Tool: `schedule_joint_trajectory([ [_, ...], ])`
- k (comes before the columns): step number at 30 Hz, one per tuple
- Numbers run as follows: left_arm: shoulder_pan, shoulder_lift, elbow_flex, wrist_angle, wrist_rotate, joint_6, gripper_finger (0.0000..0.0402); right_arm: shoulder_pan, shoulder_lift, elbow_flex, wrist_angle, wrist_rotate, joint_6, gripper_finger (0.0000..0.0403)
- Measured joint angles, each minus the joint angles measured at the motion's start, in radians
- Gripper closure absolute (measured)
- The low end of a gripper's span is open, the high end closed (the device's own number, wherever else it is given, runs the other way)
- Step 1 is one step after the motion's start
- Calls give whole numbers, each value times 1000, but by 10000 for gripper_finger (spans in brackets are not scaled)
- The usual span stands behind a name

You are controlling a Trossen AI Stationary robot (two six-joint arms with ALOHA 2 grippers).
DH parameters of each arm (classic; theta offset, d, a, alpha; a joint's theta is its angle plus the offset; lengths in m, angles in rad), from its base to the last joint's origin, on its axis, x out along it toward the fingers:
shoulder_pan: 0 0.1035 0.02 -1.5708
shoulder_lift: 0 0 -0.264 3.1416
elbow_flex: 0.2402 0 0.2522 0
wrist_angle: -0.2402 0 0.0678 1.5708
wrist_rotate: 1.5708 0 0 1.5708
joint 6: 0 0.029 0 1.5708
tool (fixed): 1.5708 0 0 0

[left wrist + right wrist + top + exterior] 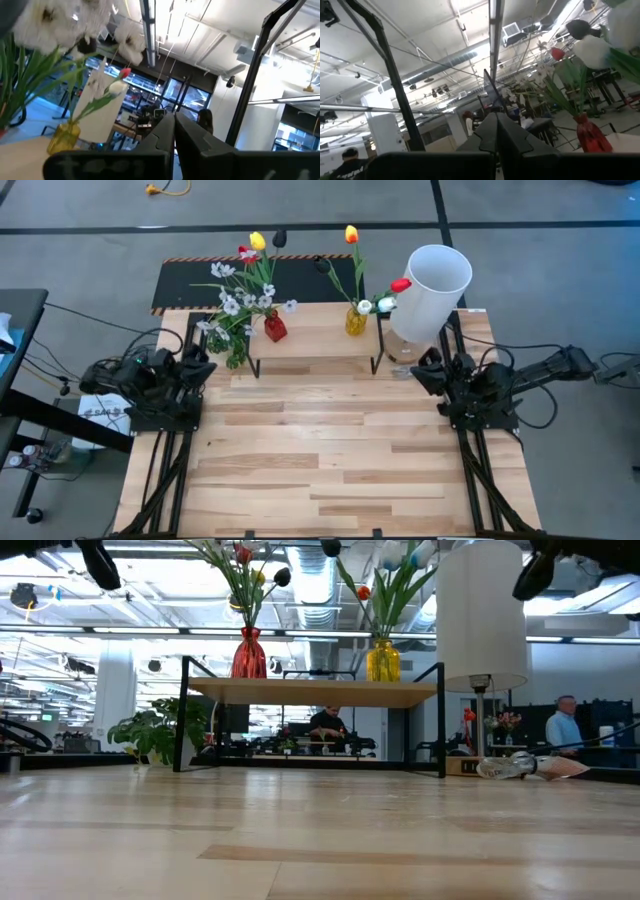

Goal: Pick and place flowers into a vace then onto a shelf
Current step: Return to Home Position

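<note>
The shelf (315,338) stands at the table's far middle on thin black legs. On its board (320,692) a red vase (275,328) holds tulips and small white blossoms (238,295). Beside it a yellow vase (356,320) holds an orange tulip and other flowers (352,235). My left gripper (208,366) hangs shut near the shelf's left end, above the table. My right gripper (418,368) hangs shut near the shelf's right end. Both sets of fingers tilt upward with nothing between them, as the left wrist view (174,125) and the right wrist view (496,125) show.
A tall lamp with a white shade (432,290) stands just right of the shelf. A bushy green leaf sprig (237,352) lies by the shelf's left leg. A small wrapped object (525,768) lies on the table at the right. People sit in the room behind.
</note>
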Motion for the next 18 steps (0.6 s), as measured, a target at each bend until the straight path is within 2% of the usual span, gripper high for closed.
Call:
schedule_joint_trajectory([
  [9, 0, 0, -58, 2, -21, -66, 401, 6, -5, -106, 98, 14, 23, 403],
  [13, 0, 0, -76, 18, -27, -89, 401, 5, -67, -164, 212, 13, -2, 403],
  [18, 0, 0, -77, 24, -36, -89, 401, 6, -145, -175, 151, -3, -11, 403],
])
